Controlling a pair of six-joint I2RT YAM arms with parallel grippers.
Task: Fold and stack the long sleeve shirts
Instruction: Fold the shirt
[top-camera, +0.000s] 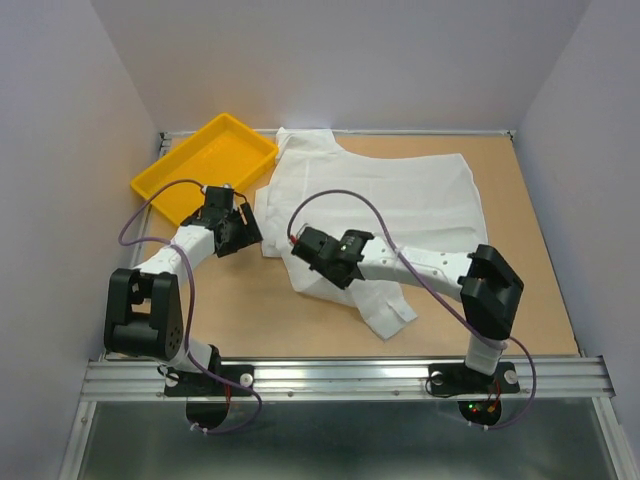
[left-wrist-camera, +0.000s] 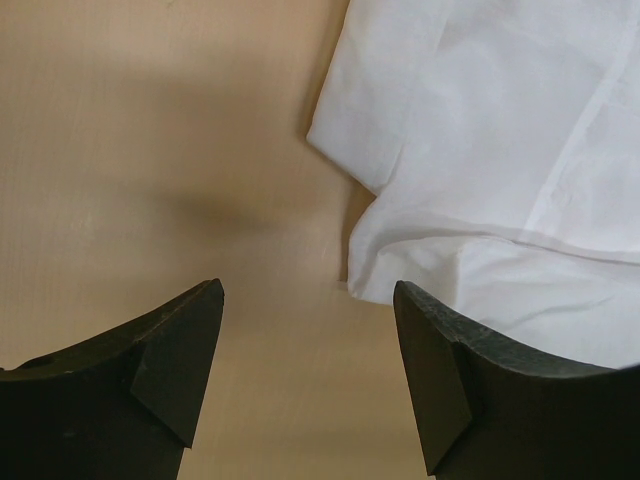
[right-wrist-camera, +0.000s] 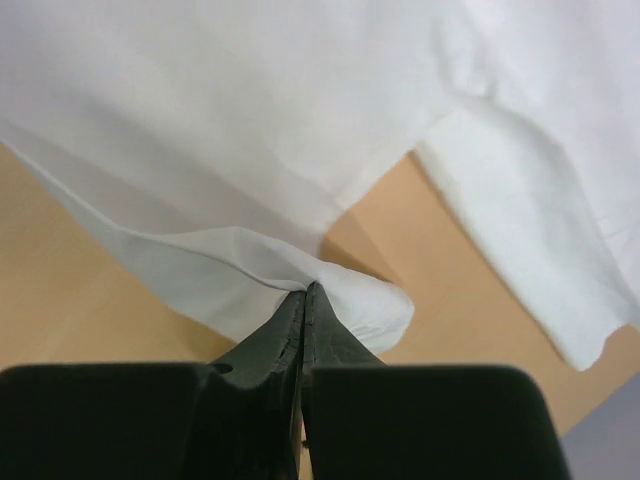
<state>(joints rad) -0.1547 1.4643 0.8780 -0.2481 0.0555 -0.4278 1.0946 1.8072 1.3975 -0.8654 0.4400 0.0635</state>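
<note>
A white long sleeve shirt (top-camera: 390, 200) lies spread over the middle and back of the table, one sleeve cuff trailing toward the front. My right gripper (top-camera: 318, 250) is shut on a fold of the shirt's fabric (right-wrist-camera: 300, 275) at its near left part and holds it lifted a little. My left gripper (top-camera: 243, 228) is open and empty, just left of the shirt's left edge (left-wrist-camera: 380, 240), over bare table. The right finger (left-wrist-camera: 440, 370) is close to the fabric edge.
A yellow plastic tray (top-camera: 175, 175) stands at the back left, its right side touching or just under the shirt's corner. White walls enclose the table on three sides. A metal rail runs along the front edge.
</note>
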